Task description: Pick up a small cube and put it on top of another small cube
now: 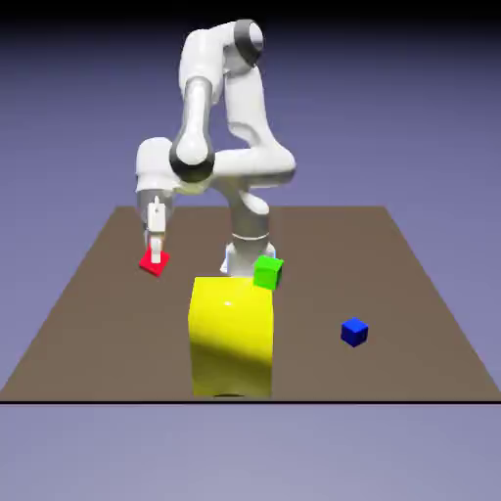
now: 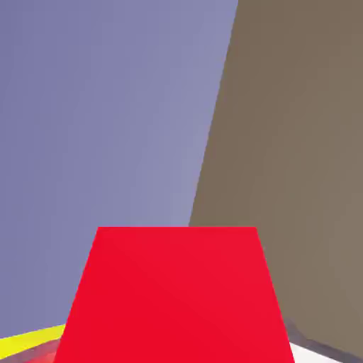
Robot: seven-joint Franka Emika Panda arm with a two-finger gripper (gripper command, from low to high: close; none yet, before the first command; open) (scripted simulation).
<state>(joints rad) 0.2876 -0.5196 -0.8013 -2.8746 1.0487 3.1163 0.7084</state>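
- Claw [image 1: 156,256] closed on the small red cube [image 1: 147,265], its fingers pointing down in the left half of the exterior view, a little above mid-height.
- Red cube held between the fingertips; in the exterior view it shows as a skewed diamond, turned out of line with the table's edges, one corner pointing toward the bottom of the frame.
- Being a cube, it has no long axis; in the hand view its red face fills the bottom middle, widening toward the lower edge, its upper edge level across the frame. Whether it touches the table is hard to tell.
- Green cube [image 1: 267,273] just right of the exterior view's centre, overlapping the yellow block's upper right corner; contact can't be told.
- Big yellow block [image 1: 232,338] upright, low and just left of centre, taller than it is wide.
- Blue cube [image 1: 354,333] lower right, on the brown table [image 1: 323,240].
- White arm [image 1: 201,78] arching through the upper left and upper middle.
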